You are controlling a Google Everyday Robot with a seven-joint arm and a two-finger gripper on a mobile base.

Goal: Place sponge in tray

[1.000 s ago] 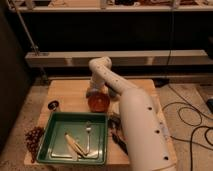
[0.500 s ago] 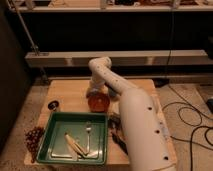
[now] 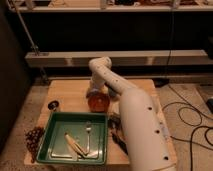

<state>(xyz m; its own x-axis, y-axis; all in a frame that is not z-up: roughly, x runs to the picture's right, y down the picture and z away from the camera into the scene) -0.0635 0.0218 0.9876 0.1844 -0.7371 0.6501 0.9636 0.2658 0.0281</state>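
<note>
1. Orange and rounded, a bowl sits on the wooden counter, just beyond the far right corner of the green tray, at about 1 o'clock from the tray's middle.
2. White and bulky, the arm reaches from the lower right across to the bowl; its gripper is right over the bowl's top at 12 o'clock of it. I cannot tell whether it is apart, together or clamped on the bowl.
3. Compared with the views from a second and half a second back, nothing has visibly shifted: arm, bowl and tray all lie the same way. That suggests a pause at the grasp point, not a carry under way.
4. The sponge is not yet in the tray, so the task looks early: grasp, lift and a short move toward 7 o'clock remain.
5. Inside the tray lie a fork and a pale, long item; the bare floor at the tray's left half seems the safer drop spot.
6. Elsewhere, a dark bunch of grapes lies off the tray's 9 o'clock edge, a small round dark thing sits at the tray's 11 o'clock corner, and a dark object lies at the tray's 3 o'clock side.
</note>
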